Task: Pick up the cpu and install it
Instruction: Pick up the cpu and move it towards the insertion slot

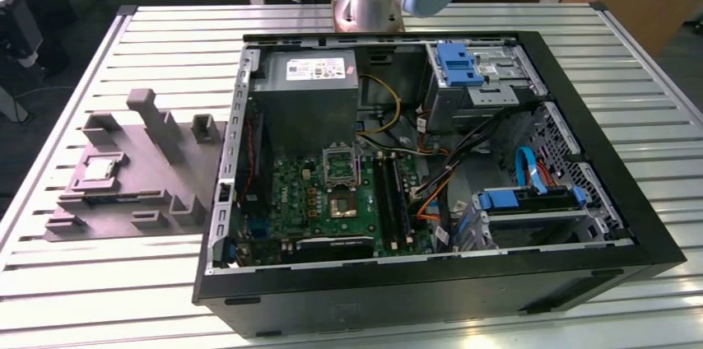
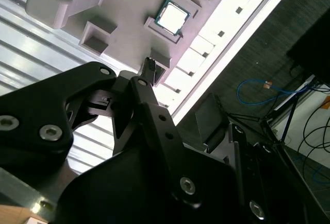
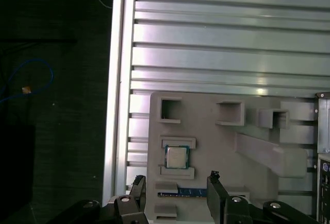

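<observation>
The cpu (image 3: 176,157) is a small square chip with a pale silver top, lying flat in a recess of the grey fixture tray (image 3: 227,147). The second wrist view shows the cpu (image 2: 171,16) in the same recess, and in the exterior view the cpu (image 1: 99,169) sits on the tray at the exterior view's left, outside the computer case. My gripper (image 3: 176,183) hangs above the tray, open, its two black fingertips (image 3: 214,178) spread wider than the chip and holding nothing. One finger (image 2: 150,68) points toward the tray. The silver socket frame (image 1: 341,164) stands open on the green motherboard.
The open black computer case (image 1: 439,283) rests on a slatted aluminium table (image 1: 143,283), with a grey power-supply box (image 1: 313,94), memory sticks (image 1: 390,193) and blue drive brackets (image 1: 528,199) inside. The tray has raised blocks (image 1: 154,118) and holds a memory stick (image 3: 191,190). The table edge (image 3: 116,105) runs close to the tray.
</observation>
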